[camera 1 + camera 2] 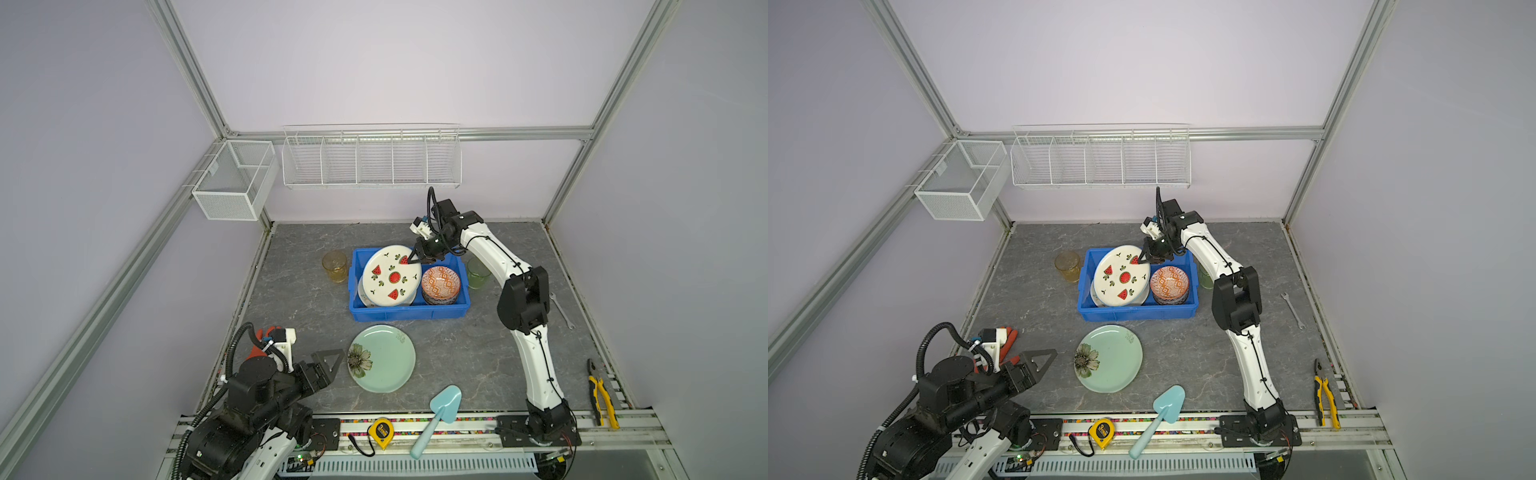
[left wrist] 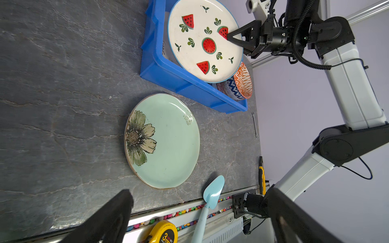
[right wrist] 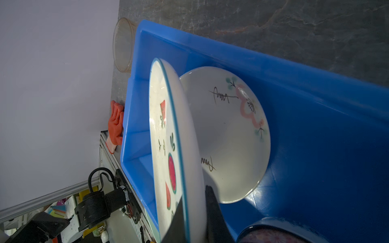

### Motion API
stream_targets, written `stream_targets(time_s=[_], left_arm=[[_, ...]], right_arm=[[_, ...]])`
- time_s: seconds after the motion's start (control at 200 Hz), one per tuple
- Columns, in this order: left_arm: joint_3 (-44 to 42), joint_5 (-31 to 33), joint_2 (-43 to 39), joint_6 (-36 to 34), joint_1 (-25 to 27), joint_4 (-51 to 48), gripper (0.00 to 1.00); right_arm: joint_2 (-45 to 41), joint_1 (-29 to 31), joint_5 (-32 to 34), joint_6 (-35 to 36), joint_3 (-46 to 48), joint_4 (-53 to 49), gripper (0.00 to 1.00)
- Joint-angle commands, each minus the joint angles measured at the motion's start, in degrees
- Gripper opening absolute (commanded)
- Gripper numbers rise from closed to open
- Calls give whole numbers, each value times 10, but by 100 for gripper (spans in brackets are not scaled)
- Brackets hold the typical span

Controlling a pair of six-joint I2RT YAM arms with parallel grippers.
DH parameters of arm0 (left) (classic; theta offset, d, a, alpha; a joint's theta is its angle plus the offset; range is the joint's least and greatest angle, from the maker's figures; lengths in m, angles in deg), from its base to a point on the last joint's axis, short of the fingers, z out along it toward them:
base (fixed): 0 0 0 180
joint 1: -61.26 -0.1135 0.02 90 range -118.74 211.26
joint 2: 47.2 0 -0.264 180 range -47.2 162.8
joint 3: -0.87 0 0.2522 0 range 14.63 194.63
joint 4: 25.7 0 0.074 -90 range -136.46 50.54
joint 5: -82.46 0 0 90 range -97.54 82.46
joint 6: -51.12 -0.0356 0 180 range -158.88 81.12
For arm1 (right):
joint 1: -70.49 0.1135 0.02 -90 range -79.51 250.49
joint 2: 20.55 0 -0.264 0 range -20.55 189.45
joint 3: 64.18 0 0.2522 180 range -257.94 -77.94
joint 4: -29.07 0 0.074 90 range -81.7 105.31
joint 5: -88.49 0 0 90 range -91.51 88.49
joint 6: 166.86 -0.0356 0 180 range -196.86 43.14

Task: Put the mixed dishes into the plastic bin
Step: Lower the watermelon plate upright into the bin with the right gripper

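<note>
The right gripper (image 1: 412,258) is clamped on the far rim of the watermelon plate (image 1: 388,276), holding it tilted in the left part of the bin (image 1: 409,312), above the doodle plate (image 3: 227,134) lying on the bin's floor. Stacked bowls (image 1: 440,282) fill the bin's right part. The green plate (image 1: 382,359) lies on the table in front of the bin, just beside the left gripper (image 1: 332,368), whose jaws gape wide and empty. An amber cup (image 1: 335,266) and a green cup (image 1: 478,272) flank the bin.

You can read only a bold "3m" on the black label of the yellow tape measure (image 2: 162,233); the smaller print beside it is illegible.
</note>
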Motion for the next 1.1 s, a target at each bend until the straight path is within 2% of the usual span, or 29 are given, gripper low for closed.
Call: stream_targets(time_s=[0.0,1.095], left_arm=[[4,6,3,5,-1,-4,100],[-11,-34,120,-57,-1,89,100]], right_arm=[[-3,-1,-27,16,-28,2,6],[88,11,-9,14,-118,-29,7]])
